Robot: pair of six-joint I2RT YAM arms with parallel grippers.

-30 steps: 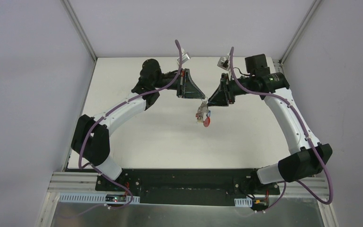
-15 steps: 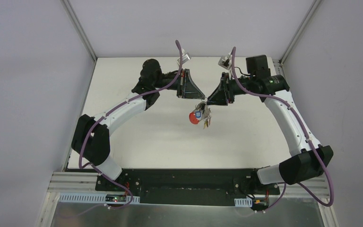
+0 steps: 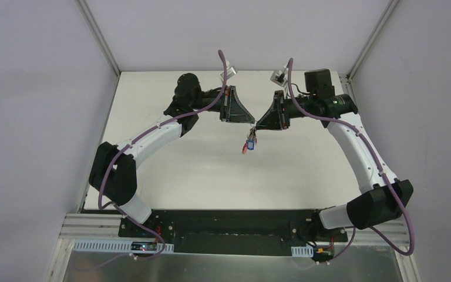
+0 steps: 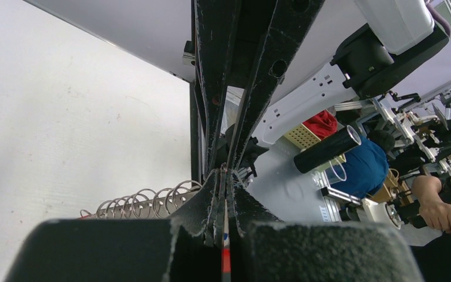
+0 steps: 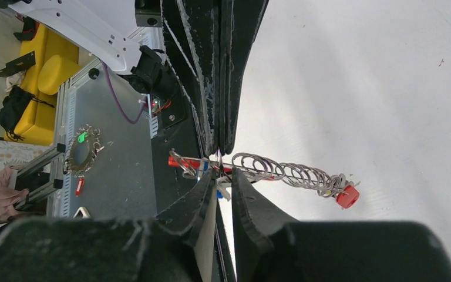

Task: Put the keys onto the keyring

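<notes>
Above the far middle of the worktop [image 3: 182, 158], well clear of its surface, holds the keyring [image 3: 249, 143] aloft at the tip-to-tip meeting of the left gripper [image 3: 251, 123] and the right gripper [image 3: 259, 125]. Dangles below that meeting point as a small bunch, blue and red showing. Shows, from the right wrist, a loose coil of wire rings [image 5: 282, 171] strung out sideways over the worktop and ending at a red-capped one of the keys [image 5: 346, 197]. Looks clamped from both sides: on the left, pressed together on a thin silver wire; on the right, nearly together on something small at the very tips. Cannot match part of the bunch to gripper from these views.

Judged light and hard: stiff, smooth metal, likely to slip or pivot in a narrow pinch. Hangs free above the worktop, so probably swings with any quick move; calls for slow motion and a pause for settling. Better to grip the rigid grey body of the clip than a dangling key or the springy coil. For a single key, best to take the plastic head flat, leaving its hole clear. Needs little force. Risks a drop to the worktop on any early loosening of either hold.
</notes>
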